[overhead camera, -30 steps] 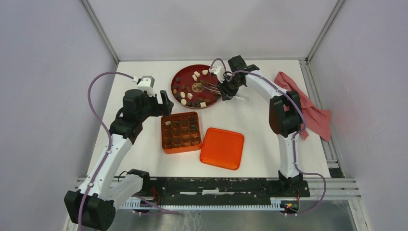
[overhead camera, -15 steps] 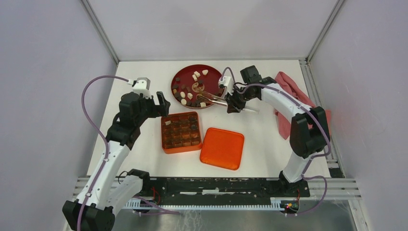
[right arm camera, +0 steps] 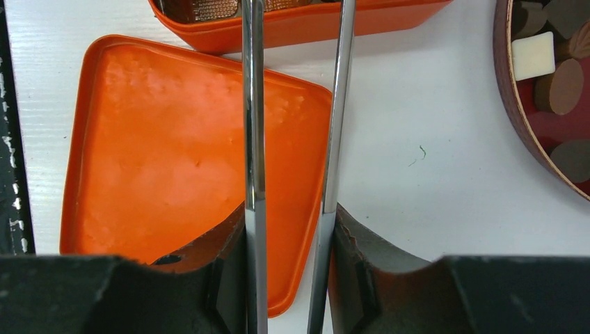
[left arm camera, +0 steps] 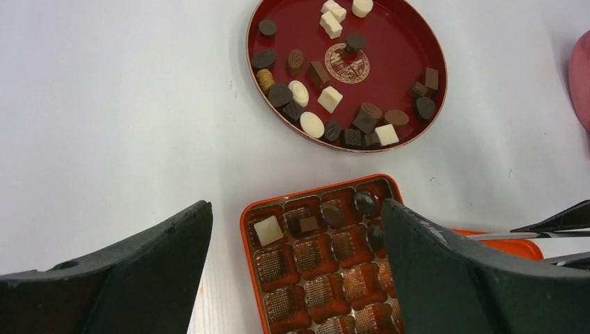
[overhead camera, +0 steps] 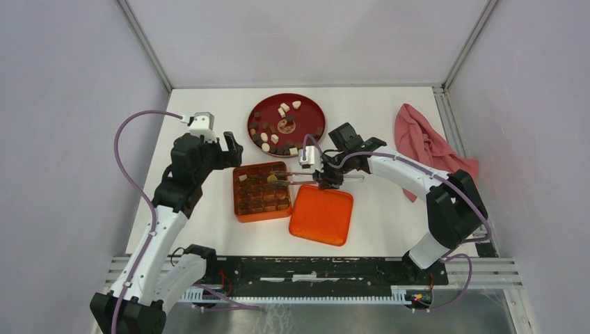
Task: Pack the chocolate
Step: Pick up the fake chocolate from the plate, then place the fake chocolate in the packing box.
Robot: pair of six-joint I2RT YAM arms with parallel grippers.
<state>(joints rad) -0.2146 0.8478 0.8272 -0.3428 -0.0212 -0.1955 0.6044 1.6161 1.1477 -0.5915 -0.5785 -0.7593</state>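
Several dark and cream-white pieces of chocolate [overhead camera: 278, 132] [left arm camera: 327, 97] lie on the red plate [overhead camera: 316, 111] [left arm camera: 400, 42]. In front of it stands the orange compartment box [overhead camera: 261, 191] [left arm camera: 245, 223], with a few pieces in its top row. My right gripper [overhead camera: 325, 177] [right arm camera: 289, 223] is shut on metal tongs [overhead camera: 299, 178] [right arm camera: 252, 104]. Their tips reach over the box's right side, with a small piece [overhead camera: 271, 179] at them. My left gripper [overhead camera: 233, 147] [left arm camera: 296, 205] hangs open above the box's left end, holding nothing.
The orange lid [overhead camera: 321, 214] [right arm camera: 174, 139] lies flat to the right of the box, under my right wrist. A pink cloth [overhead camera: 431, 146] is bunched at the table's right edge. Metal frame rails border the table.
My right arm has swung from the red plate down and left, carrying the tongs to the box. The left gripper has shifted slightly and stays open.
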